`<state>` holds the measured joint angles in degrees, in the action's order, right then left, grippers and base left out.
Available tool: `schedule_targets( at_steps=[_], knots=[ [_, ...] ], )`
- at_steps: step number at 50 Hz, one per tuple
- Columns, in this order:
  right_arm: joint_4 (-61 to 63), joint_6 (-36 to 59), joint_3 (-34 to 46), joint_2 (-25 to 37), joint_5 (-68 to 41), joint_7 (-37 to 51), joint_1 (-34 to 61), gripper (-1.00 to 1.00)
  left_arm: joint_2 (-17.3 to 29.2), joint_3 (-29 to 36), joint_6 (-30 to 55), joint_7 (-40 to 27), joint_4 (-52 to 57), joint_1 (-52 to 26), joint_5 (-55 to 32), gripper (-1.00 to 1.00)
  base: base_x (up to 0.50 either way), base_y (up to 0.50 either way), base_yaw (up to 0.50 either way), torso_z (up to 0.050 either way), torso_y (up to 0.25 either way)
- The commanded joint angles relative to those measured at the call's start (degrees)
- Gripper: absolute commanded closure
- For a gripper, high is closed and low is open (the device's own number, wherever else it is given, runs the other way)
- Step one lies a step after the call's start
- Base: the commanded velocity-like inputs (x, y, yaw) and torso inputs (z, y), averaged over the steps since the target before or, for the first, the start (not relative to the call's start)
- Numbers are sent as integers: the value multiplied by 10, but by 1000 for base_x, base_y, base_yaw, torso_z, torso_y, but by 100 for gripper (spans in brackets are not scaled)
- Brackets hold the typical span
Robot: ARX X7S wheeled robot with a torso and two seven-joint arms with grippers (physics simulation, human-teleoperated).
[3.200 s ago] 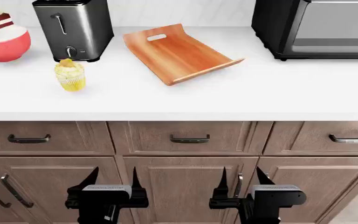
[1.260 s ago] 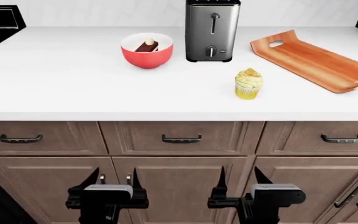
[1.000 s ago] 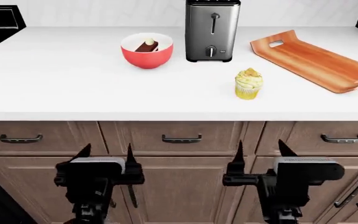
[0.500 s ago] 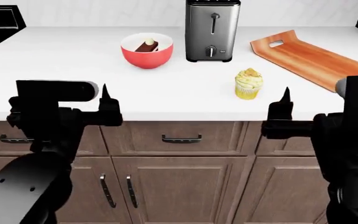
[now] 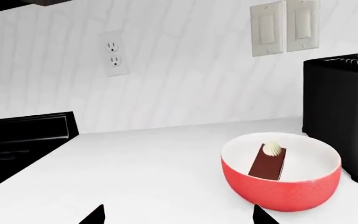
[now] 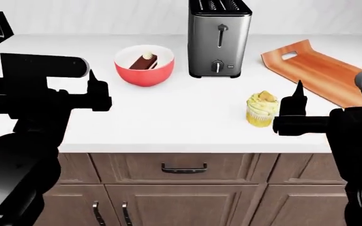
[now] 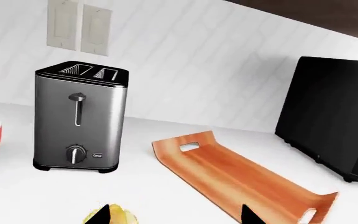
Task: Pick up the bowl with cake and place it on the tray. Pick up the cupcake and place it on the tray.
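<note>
Head view: bowl (image 6: 143,71) sits upper centre-left on the counter (image 6: 168,117), left of the toaster (image 6: 218,37); cupcake (image 6: 262,108) lower right of centre; tray (image 6: 316,70) at upper right — empty. Your left gripper (image 6: 68,89) and right gripper (image 6: 332,106) both hold nothing, fingers spread apart, raised at counter height.

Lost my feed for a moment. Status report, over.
Both hands open, empty, above the counter edge. Bowl with cake and cupcake on the counter, tray empty. Toaster stands between bowl and tray.
</note>
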<state>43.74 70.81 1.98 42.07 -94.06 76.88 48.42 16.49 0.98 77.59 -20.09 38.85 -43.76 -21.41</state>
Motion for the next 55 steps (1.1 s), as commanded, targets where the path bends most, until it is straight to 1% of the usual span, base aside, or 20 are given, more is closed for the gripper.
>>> schedule_targets(
  at_steps=[1, 13, 16, 20, 22, 27, 33, 36, 41, 45, 47, 50, 53, 55],
  knots=[
    [3, -7, -7, 3, 3, -9, -3, -100, -2, -13, 50, -7, 8, -41, -10, -100, 500, 0, 0, 0, 0],
    [1, -14, 3, 7, -25, 15, 14, -100, -14, -52, 121, -12, 19, -88, -40, -100, 500, 0, 0, 0, 0],
    [1, -16, 2, 10, -27, 15, 11, -100, -3, -55, 123, -42, 13, -93, -80, -100, 500, 0, 0, 0, 5],
    [2, -19, 3, 10, -26, 15, 9, -100, 27, -66, 123, -131, -6, -111, -198, -100, 500, 0, 0, 0, 0],
    [3, -19, 3, 10, -22, 11, 4, -100, 38, -68, 122, -160, -11, -114, -235, -100, 500, 0, 0, 0, 0],
    [3, -21, 2, 10, -17, 6, -2, -100, 52, -68, 118, -191, -19, -117, -274, -100, 500, 0, 0, 0, 0],
    [3, -25, 1, 9, -9, 0, -15, -100, 59, -65, 113, -210, -26, -118, -293, -100, 483, 0, 0, 0, 2],
    [1, -25, 4, 11, -14, 4, -16, -100, 62, -62, 118, -225, -34, -119, -307, -100, 10, 0, 0, 0, 0],
    [2, -27, 5, 13, -12, 4, -21, -100, 77, -57, 122, -316, -89, -137, -417, -100, 0, 0, 0, 0, 0],
    [4, -30, 0, 15, -3, -3, -34, -100, 77, -57, 121, -394, -138, -163, -504, -100, 0, 0, 0, 0, 0],
    [6, -33, -5, 18, -2, -5, -41, -100, 84, -39, 122, -465, -185, -192, -571, -100, 0, 0, 0, 0, 0],
    [9, -37, -9, 21, -8, -1, -45, -100, 95, -1, 119, -554, -253, -236, -659, -100, 0, 0, 0, 0, 0],
    [10, -40, -12, 23, -10, -1, -48, -100, 101, 30, 113, -632, -323, -279, -745, -100, 0, 0, 0, 0, 0],
    [11, -41, -14, 24, -7, -4, -52, -100, 109, 62, 112, -668, -362, -307, -781, -100, 0, 0, 0, 0, 0]
  ],
)
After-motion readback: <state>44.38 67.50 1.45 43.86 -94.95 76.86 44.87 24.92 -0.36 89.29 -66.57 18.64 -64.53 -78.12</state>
